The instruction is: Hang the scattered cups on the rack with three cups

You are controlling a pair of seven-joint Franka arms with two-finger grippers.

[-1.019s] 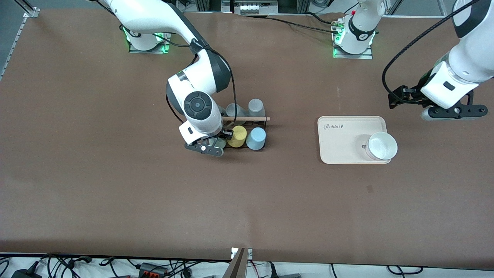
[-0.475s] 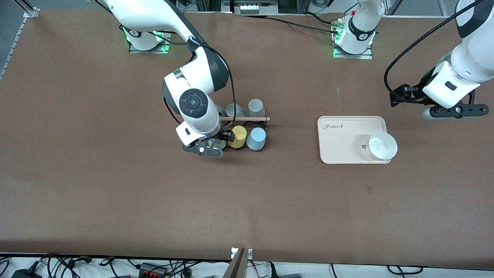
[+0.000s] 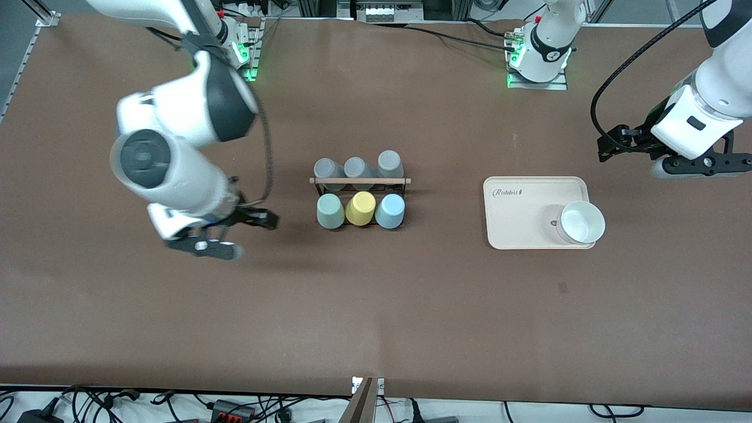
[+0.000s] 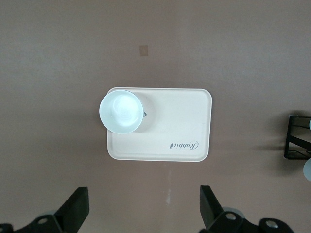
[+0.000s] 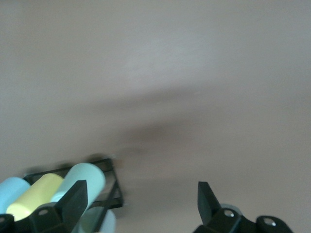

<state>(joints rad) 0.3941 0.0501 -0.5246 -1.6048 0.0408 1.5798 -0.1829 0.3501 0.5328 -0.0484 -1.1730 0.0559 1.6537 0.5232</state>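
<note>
Six cups on the rack — three grey cups in the row farther from the front camera, and in the nearer row the mint green cup, the yellow cup and the light blue cup. The rack sits mid-tabletop; its black frame is mostly covered by the cups, only the wooden rod shows clearly.

One beige tray at 3 o'clock from the rack, carrying one white bowl at its right corner nearest the front camera.

Right gripper hangs over bare tabletop at 9 o'clock from the rack, blurred in the front view; jaws spread wide, holding nothing. Rack and cups are cut off at the edge of the right wrist view.

Left gripper is over the tabletop at about 2 o'clock from the tray — jaws wide apart, empty.
</note>
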